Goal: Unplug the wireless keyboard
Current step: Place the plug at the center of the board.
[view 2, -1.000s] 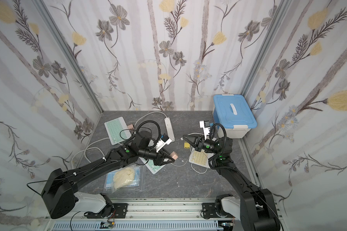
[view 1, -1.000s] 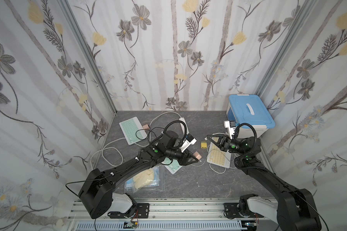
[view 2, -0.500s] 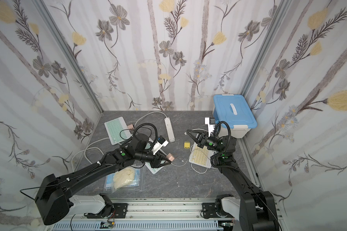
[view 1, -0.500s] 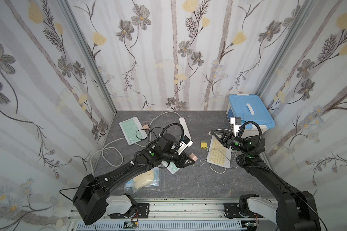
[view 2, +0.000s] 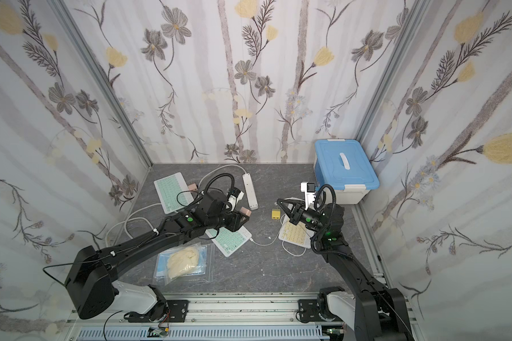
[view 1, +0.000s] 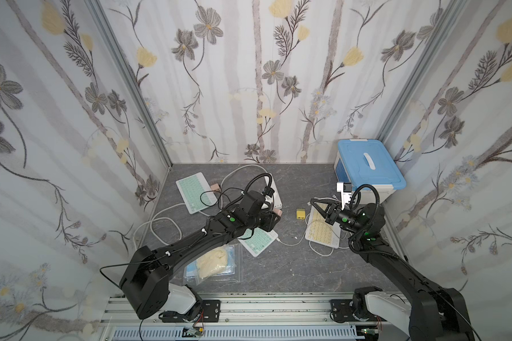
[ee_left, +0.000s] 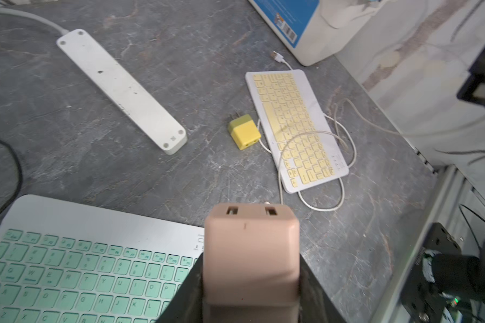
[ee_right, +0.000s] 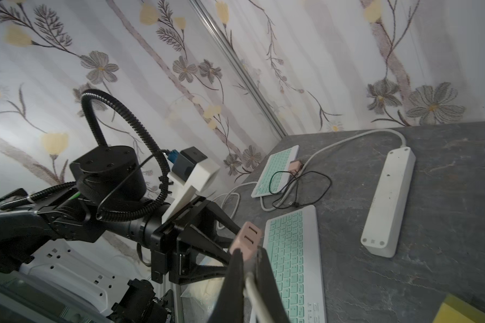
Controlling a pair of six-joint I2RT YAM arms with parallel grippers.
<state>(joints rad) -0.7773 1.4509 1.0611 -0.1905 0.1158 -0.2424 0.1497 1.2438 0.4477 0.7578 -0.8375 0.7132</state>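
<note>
— Where is the keyboard?
— The green keyboard [view 1: 259, 239] lies flat on the counter [view 1: 293, 274]. It is partly under the left arm, and a bag [view 1: 216, 261] sits just beside it.

— What are the left fingers doing?
— The left fingers [ee_left: 188, 299] pinch a pink charger [ee_left: 251, 240] by its sides. They hold it in the air near the keyboard's far corner, with its two sockets facing away from the wrist.

— And the right ones?
— The right fingers [ee_right: 233, 282] are pressed together on a thin white cable [ee_right: 252, 293]. They are raised above the yellow keyboard [view 1: 322, 233] and point toward the pink charger, apart from it.

— Is that cable the green keyboard's?
— Probably, though I cannot be sure. A white cord [view 1: 290, 244] leaves the green keyboard's edge and runs over the counter toward the yellow one, where the loops tangle. Whether its plug sits in the keyboard is too small to tell.

— What else is around?
— A yellow charger [view 1: 300, 214] lies on the counter between the two arms, with a white power strip [view 2: 250, 192] farther back. There is a second green keyboard [view 1: 194, 192] at the back left and a blue-lidded box [view 1: 367, 165] in the back right corner.
</note>
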